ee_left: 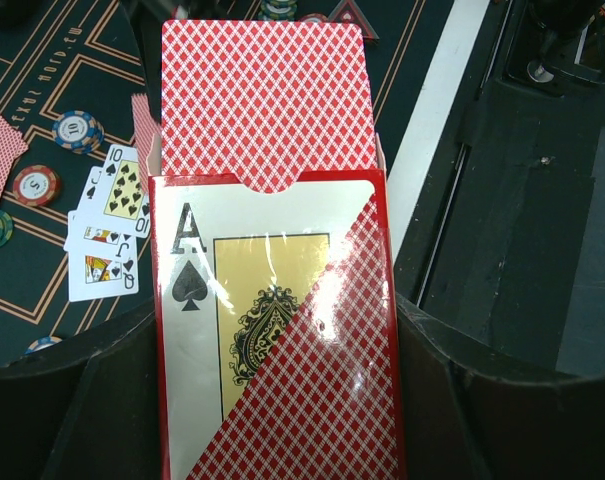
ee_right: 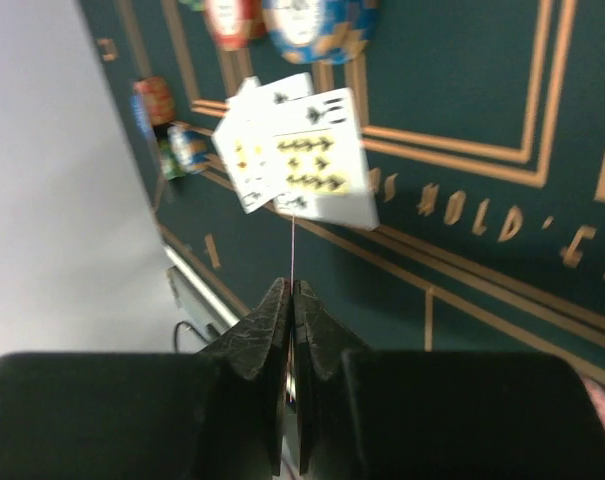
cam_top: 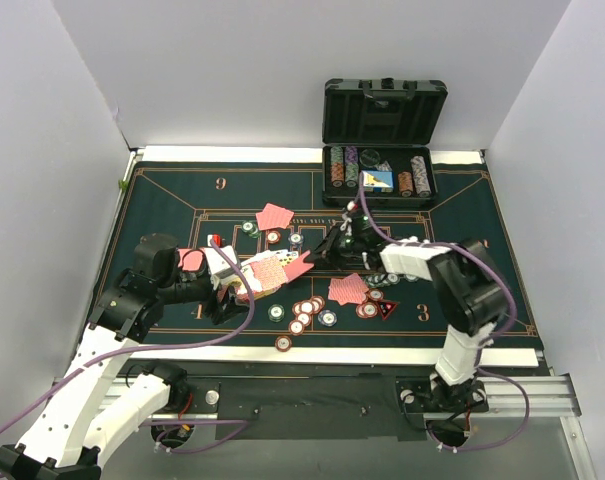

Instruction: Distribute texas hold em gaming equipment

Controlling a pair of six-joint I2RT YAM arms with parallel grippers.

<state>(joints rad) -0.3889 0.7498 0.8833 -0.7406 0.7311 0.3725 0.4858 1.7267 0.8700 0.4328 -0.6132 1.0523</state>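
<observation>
Right gripper (ee_right: 292,300) is pinched fully closed on one red-backed card (cam_top: 298,266) — the right wrist view shows it edge-on, a thin line rising from the closed tips. The right arm reaches forward and left from its base, forearm low over mid-mat, tips pointing toward the left arm.

Left gripper (ee_left: 277,340) is partly spread and clamps a red card box (ee_left: 282,350) by its sides. The box has an ace-of-spades print on its front, and a deck (ee_left: 262,100) of red-backed cards sticks out of its open top. The left arm is bent at the elbow, wrist turned toward centre, with the box over the left-middle of the mat near the pinched card.

Face-up cards (ee_left: 107,230) lie on the felt just beside the box. A ten, jack and queen are readable in the left wrist view and blurred in the right wrist view. Loose poker chips (cam_top: 307,312) are scattered near the mat's near edge. More red-backed cards lie face down far of centre (cam_top: 274,215) and right of centre (cam_top: 347,290).

The surface is a dark green mat (cam_top: 182,200) with orange lines, white strips along its near and far edges, and white walls on three sides. Only the top view shows the black case (cam_top: 382,105) — at the far edge, lid up, with rows of stacked chips (cam_top: 377,172) inside.
</observation>
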